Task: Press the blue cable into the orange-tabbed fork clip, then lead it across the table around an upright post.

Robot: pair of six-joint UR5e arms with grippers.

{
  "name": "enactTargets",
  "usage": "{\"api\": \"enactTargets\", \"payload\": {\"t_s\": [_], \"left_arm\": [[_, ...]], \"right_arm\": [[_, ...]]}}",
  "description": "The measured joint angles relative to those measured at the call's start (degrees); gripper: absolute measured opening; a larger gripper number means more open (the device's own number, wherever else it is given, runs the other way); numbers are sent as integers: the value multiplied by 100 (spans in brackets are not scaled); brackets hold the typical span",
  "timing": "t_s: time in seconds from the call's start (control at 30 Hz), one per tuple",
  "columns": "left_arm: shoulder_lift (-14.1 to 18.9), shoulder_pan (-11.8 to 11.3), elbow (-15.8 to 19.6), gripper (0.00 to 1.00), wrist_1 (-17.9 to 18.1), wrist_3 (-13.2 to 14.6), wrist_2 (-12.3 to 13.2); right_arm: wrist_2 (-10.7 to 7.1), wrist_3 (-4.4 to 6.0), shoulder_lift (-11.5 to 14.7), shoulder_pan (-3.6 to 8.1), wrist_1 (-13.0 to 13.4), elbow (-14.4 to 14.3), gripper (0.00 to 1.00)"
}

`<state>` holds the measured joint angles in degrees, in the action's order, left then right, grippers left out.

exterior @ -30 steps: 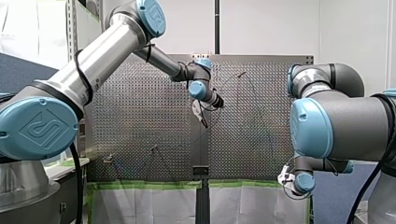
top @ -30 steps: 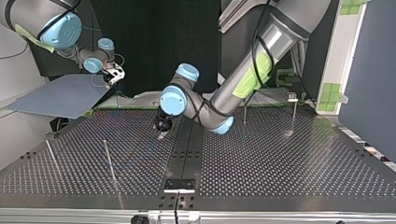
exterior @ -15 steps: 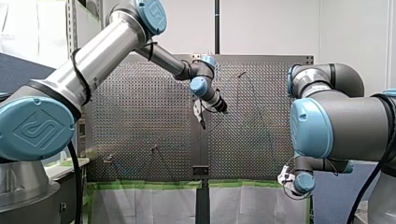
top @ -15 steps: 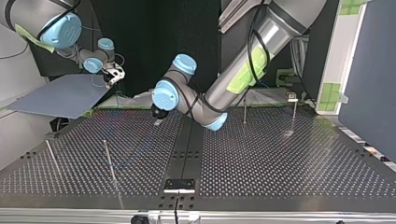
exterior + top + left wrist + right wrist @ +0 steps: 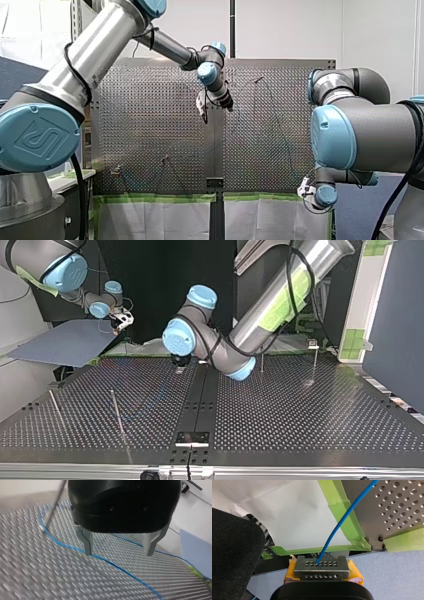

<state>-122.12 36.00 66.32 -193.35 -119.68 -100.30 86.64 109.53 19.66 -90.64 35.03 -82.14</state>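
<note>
The perforated desk [image 5: 300,410] is broad, and the cable has a long way to run across it. The main worry from here is slack wandering where nobody wants it.

My left arm [image 5: 270,315] reaches out past the dark middle strip, bent low over the plate. If it comes down off line, its wrist could sweep the loose run aside. My right arm [image 5: 65,270] sits off the desk's edge at the top view's left, above a blue-grey sheet [image 5: 65,342].

The right pincer [image 5: 321,566] is clamped on the blue cable [image 5: 115,566] near its end, with yellow pads on either side. A hard pull from the other arm could drag the line through those pads or yank it free.

The left pincer [image 5: 118,552] stands apart and empty, hovering just over the plate. The cable lies flat under one metal fingertip rather than midway between the two. A straight drop and squeeze might therefore close on nothing, or pin the line against the holes.

Further along, the cable bends past the foot of a thin post [image 5: 56,502]. Any lift there could let it ride up and slip off.

I can't be sure where the orange-tabbed clip is. A small fitting [image 5: 312,343] at the top view's right may be it, well away from the cable.
</note>
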Motion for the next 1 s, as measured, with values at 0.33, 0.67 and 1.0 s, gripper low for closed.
{"api": "enactTargets", "payload": {"t_s": [0.33, 0.67, 1.0], "left_arm": [[572, 334, -34, 99, 349, 569, -561], [754, 774, -524, 99, 479, 1158, -277], [742, 743, -837, 99, 491, 1808, 348]], "right_arm": [[-41, -6, -2, -2, -12, 19, 0], [-58, -19, -1, -4, -29, 25, 0], [-57, -94, 0, -14, -56, 27, 0]]}}
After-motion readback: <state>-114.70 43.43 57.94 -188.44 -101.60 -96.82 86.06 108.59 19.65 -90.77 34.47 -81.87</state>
